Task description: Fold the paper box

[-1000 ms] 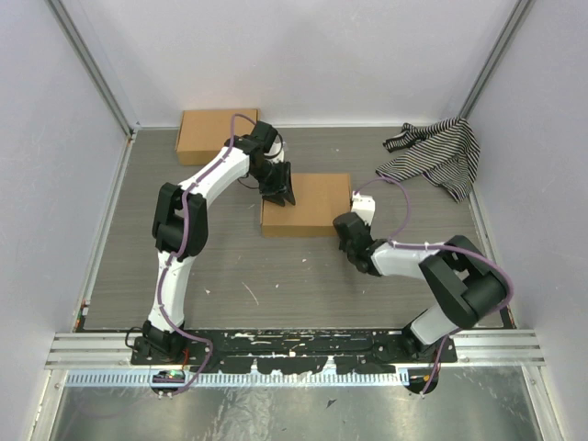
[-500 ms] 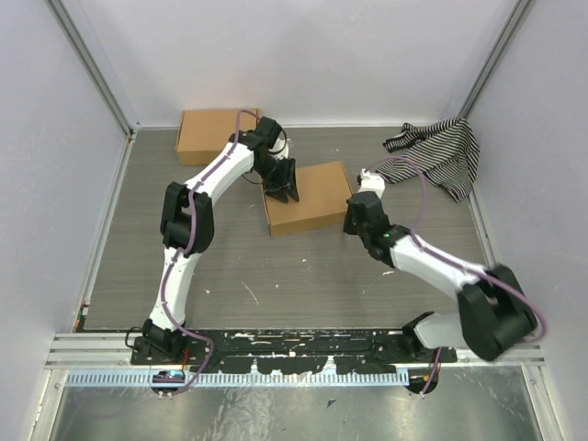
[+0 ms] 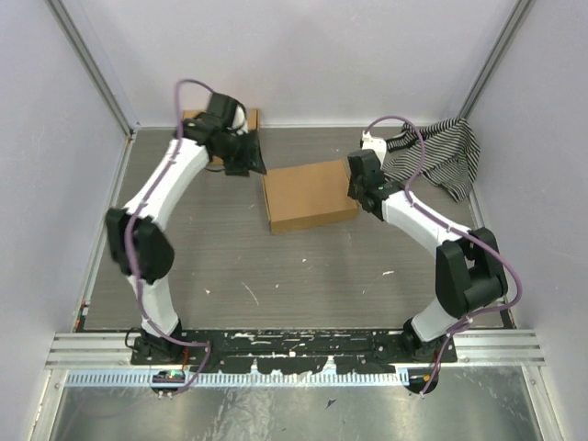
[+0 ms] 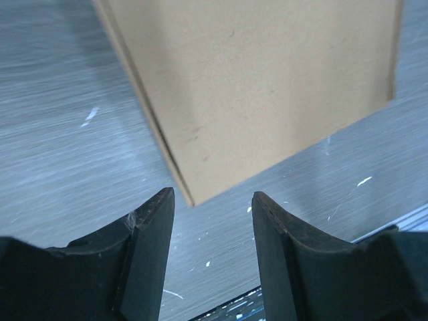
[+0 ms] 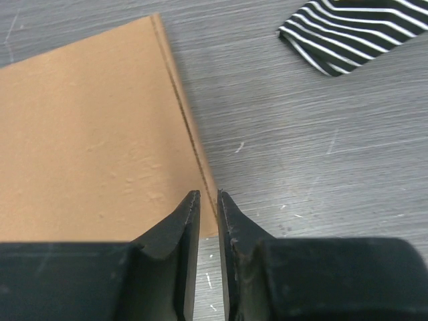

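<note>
The paper box (image 3: 310, 195) lies closed and flat on the grey table, a shallow brown cardboard rectangle turned slightly askew. My left gripper (image 3: 248, 163) hangs off its far left corner, apart from it. In the left wrist view the box (image 4: 254, 87) fills the top, and the left gripper (image 4: 212, 200) stands open with only table between its fingers. My right gripper (image 3: 358, 193) hovers at the box's right edge. In the right wrist view the right gripper (image 5: 208, 195) has its jaws a narrow crack apart over the box (image 5: 93, 147), its crease line showing in the gap; nothing is held.
A second brown cardboard box (image 3: 195, 129) sits at the back left, partly behind my left arm. A black-and-white striped cloth (image 3: 441, 152) lies crumpled at the back right, its corner (image 5: 361, 30) near my right gripper. Walls close in three sides.
My left gripper lifted off the box and swung back-left, opening wider. My right arm moved from the box's near right corner up along its right edge, jaws parting slightly. The box turned a little.
</note>
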`<state>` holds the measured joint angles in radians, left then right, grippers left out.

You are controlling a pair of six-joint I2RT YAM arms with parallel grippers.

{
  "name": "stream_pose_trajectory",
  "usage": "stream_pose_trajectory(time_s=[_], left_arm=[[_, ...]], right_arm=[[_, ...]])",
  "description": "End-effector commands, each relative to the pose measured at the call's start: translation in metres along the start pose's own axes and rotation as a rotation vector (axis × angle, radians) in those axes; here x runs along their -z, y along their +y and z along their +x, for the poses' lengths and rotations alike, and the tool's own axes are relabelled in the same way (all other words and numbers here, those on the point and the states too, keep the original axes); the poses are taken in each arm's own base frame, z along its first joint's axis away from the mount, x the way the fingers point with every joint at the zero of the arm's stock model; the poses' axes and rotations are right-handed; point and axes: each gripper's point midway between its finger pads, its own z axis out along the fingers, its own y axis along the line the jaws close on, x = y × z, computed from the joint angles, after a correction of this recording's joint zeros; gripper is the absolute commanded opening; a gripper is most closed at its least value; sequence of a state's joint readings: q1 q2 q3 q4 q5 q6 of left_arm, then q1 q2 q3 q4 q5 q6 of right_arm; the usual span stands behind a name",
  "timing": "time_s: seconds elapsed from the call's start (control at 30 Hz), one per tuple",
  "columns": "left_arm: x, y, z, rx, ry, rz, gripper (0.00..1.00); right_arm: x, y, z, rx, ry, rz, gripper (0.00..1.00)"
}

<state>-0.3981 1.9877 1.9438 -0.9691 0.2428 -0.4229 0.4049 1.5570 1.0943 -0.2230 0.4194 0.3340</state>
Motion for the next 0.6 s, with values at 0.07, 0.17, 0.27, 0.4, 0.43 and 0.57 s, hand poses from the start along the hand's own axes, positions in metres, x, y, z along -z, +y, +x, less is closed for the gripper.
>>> stream_pose_trajectory(time_s=[0.07, 0.17, 0.27, 0.4, 0.43, 0.57], left_arm=[[0.130, 0.016, 0.000, -0.023, -0.369, -0.089, 0.70], [0.155, 0.033, 0.024, 0.024, -0.428, -0.128, 0.98], [0.168, 0.043, 0.047, 0.066, -0.448, -0.138, 0.98], [0.169, 0.049, 0.065, 0.108, -0.430, -0.138, 0.98], [0.170, 0.049, 0.067, 0.113, -0.431, -0.137, 0.98], [0.176, 0.047, 0.072, 0.113, -0.433, -0.122, 0.98]], right_arm=[[0.020, 0.035, -0.058, -0.043, -0.112, -0.172, 0.36], [0.020, 0.051, -0.075, -0.019, -0.103, -0.229, 0.48], [0.023, 0.071, -0.089, -0.002, -0.089, -0.306, 0.54], [0.025, 0.071, -0.103, -0.025, -0.112, -0.304, 0.57], [0.026, 0.070, -0.104, -0.027, -0.119, -0.317, 0.57], [0.024, 0.059, -0.104, -0.063, -0.115, -0.305, 0.60]])
